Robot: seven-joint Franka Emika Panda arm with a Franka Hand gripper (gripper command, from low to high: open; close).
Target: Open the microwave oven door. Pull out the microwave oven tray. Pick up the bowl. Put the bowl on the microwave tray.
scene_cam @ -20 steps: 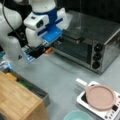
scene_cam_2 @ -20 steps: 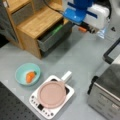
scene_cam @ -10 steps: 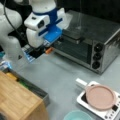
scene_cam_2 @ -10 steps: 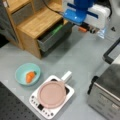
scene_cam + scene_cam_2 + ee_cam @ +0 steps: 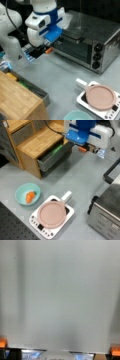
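Observation:
The silver oven's dark glass door (image 5: 75,51) faces a front view's lower left, and its black handle bar (image 5: 110,171) shows at a front view's right edge. How far the door stands ajar I cannot tell. No dark tray shows. My gripper (image 5: 43,52) hangs just left of the door, high over the grey table. It is open: in the wrist view its orange fingertips (image 5: 115,350) sit far apart with only bare table between them. The teal bowl (image 5: 27,193), with a carrot piece in it, rests on the table, and its rim (image 5: 75,116) shows at a front view's bottom.
A white slab with a pink dish (image 5: 51,215) lies beside the bowl, in front of the oven. A wooden cabinet with an open drawer (image 5: 53,155) stands close to the arm. Black knobs (image 5: 96,56) line the oven's right side.
My hand has drifted slightly sideways beside the oven's left end. The bowl, slab and cabinet have not moved.

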